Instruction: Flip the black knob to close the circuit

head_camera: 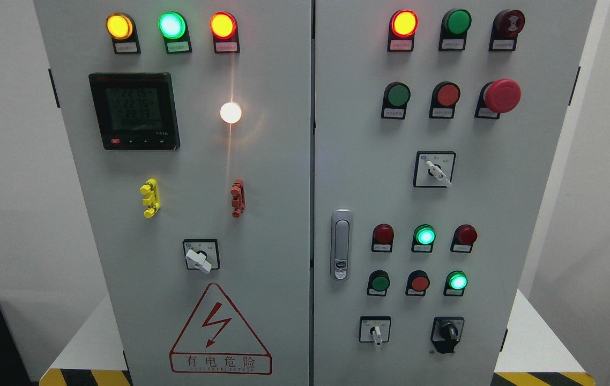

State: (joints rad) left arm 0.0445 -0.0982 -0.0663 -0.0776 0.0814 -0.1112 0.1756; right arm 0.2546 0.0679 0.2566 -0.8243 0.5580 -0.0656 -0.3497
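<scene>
Head view: no hand in frame, so you can't tell whether either one is open, closed or gripping. The cabinet (262,225) fills the picture, both doors shut.

Black knob (448,331) sits at the bottom right of the right door, right of a white-lever switch (375,331) and below a lit green lamp (458,281). Its pointer looks tilted slightly up-left, though it's too small to be sure. Nothing touches it.

My read: you're at step zero, with the approach not begun and the knob unturned.

Next move calls for bringing a hand in low toward the knob, likely the right one since the knob is on that side. Pinch the ridge squarely, then rotate. Keep clear of the white-lever switch beside it.
</scene>
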